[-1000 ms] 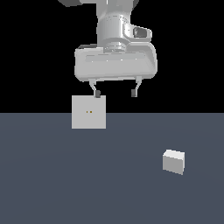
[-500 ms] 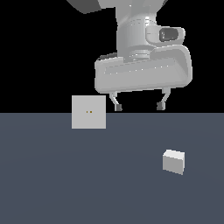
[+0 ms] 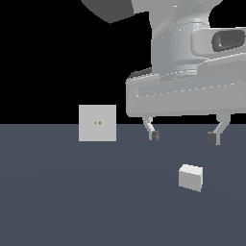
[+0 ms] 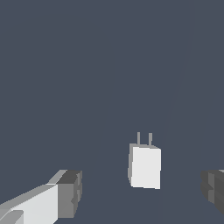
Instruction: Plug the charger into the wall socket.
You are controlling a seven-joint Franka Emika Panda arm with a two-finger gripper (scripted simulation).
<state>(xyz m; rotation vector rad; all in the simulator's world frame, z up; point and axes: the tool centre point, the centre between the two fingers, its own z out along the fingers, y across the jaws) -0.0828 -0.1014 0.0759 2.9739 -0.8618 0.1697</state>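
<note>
since half a second ago the arm has swung further toward the exterior view's right and closer to the camera, so the gripper point(image 3: 183, 137) now hangs above the charger point(image 3: 190, 177), its fingers spread wide and holding nothing. the charger lies on the dark floor point(image 3: 72, 192), clear of both fingertips point(image 3: 154, 136) and roughly under the gap between them. in the wrist view the charger point(image 4: 145, 166) shows between the two finger pads point(image 4: 70, 192), two thin prongs sticking out of one end. the wall socket point(image 3: 97, 123) stands upright well off to the exterior view's left, apart from charger and gripper.
</note>
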